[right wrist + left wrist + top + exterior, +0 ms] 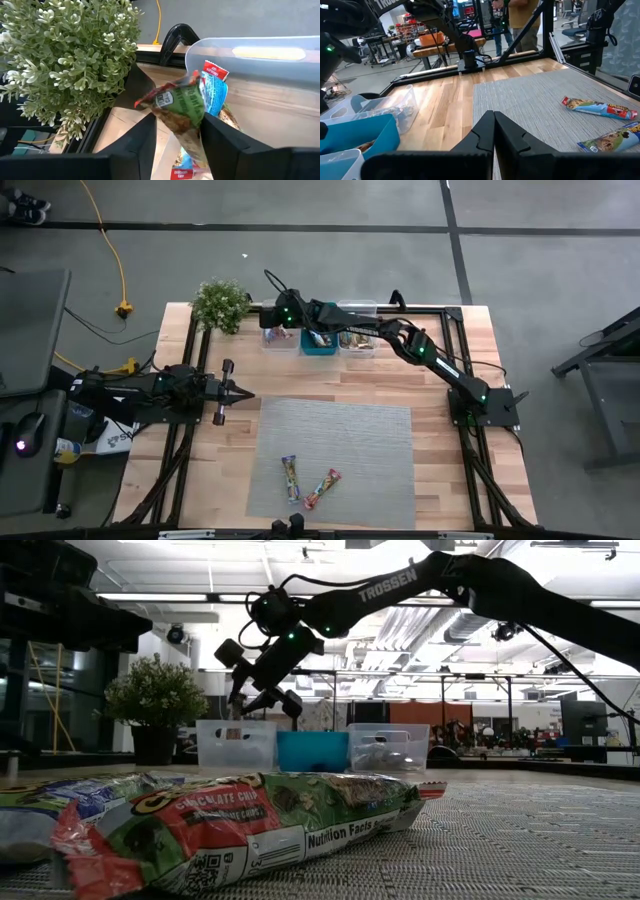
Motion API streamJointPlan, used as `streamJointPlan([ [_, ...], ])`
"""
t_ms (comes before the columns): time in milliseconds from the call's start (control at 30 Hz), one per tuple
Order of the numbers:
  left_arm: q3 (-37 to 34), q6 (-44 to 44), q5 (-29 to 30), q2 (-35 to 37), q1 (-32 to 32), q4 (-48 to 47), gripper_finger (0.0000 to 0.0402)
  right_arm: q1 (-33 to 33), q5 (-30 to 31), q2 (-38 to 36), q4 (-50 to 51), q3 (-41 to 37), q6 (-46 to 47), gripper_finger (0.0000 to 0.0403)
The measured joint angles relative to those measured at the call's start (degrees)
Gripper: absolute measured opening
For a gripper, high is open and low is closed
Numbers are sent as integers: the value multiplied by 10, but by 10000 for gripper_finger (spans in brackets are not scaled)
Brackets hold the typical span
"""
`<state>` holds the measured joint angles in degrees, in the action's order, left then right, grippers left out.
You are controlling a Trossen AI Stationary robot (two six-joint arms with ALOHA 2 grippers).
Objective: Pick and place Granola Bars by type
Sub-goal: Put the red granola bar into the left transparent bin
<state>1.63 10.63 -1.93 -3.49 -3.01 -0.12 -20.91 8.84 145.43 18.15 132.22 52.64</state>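
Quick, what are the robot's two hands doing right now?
Left gripper: shut, holding nothing, waiting over the table's left side.
Right gripper: partly open around a green granola bar above the clear bin.

Glossy foil bars (290,479); matt woven mat (340,440); wood table (470,350).

Two granola bars lie flat on the grey mat near its front edge, just beside each other: one blue-yellow (290,479), lengthwise, one green-red (322,489), angled. A green-wrapped bar (182,107) hangs tilted between the right gripper's (177,131) fingers over the leftmost clear bin (240,55), above more bars (216,89) inside, blue and red.
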Motion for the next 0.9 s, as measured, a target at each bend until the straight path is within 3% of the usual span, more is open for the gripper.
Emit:
streamJointPlan([
  [467,0,0,0,0,0,0,1,0,-13,-3,-38,0,-8,142],
  [667,0,0,0,0,0,0,1,4,-28,-21,-64,0,-53,142],
  [900,0,0,0,0,0,0,1,13,-47,-69,-56,1,-173,142],
])
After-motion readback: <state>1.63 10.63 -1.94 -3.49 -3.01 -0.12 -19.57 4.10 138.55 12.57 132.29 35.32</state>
